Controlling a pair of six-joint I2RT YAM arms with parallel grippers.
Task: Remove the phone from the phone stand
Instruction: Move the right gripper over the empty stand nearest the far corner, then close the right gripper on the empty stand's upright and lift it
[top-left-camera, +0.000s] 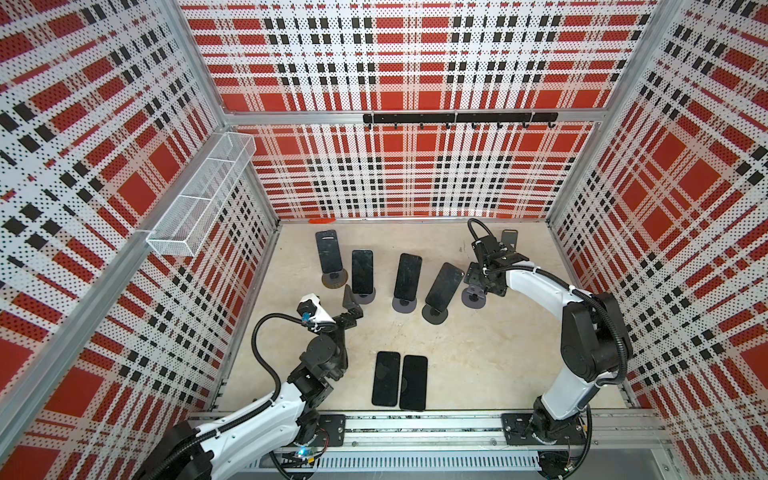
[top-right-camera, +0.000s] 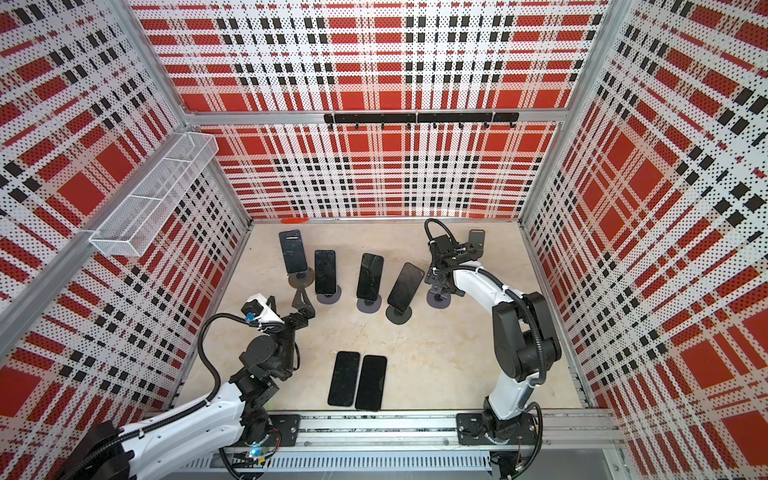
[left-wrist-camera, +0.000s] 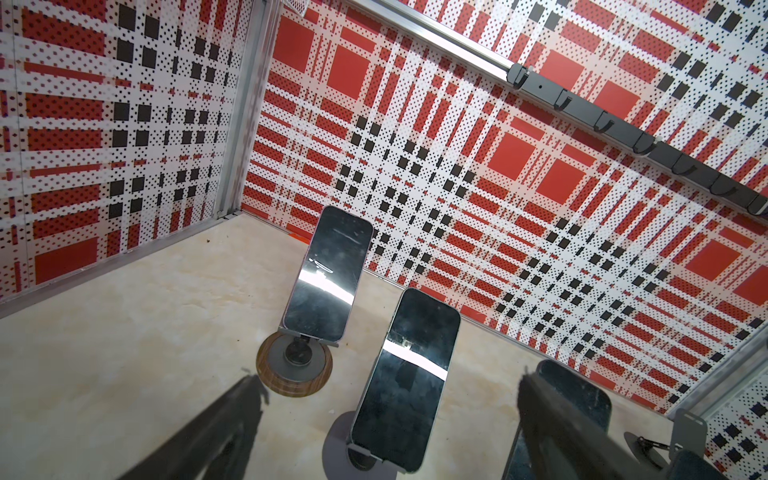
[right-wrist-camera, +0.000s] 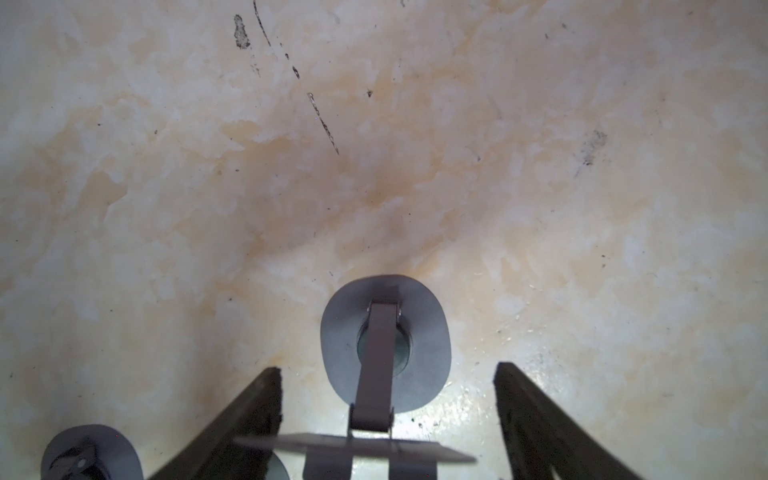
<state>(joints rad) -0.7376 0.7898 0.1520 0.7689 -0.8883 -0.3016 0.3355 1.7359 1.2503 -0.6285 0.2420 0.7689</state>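
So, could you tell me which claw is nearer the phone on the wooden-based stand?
Left. The left claw hangs open just in front of that phone, slightly to its right; the right claw is far across the row, over an empty stand.

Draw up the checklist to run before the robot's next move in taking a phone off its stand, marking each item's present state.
1. Right end effector straddles the plate of a phone stand: ok.
2. A phone sits on that plate: cannot tell, it shows edge-on.
3. Right jaws shut on anything: not ok, a gap shows at one side.
4. Left end effector open, holding nothing: ok.
5. Four phones in the row upright on stands: ok.
6. Two flat phones at the front lie apart from both arms: ok.
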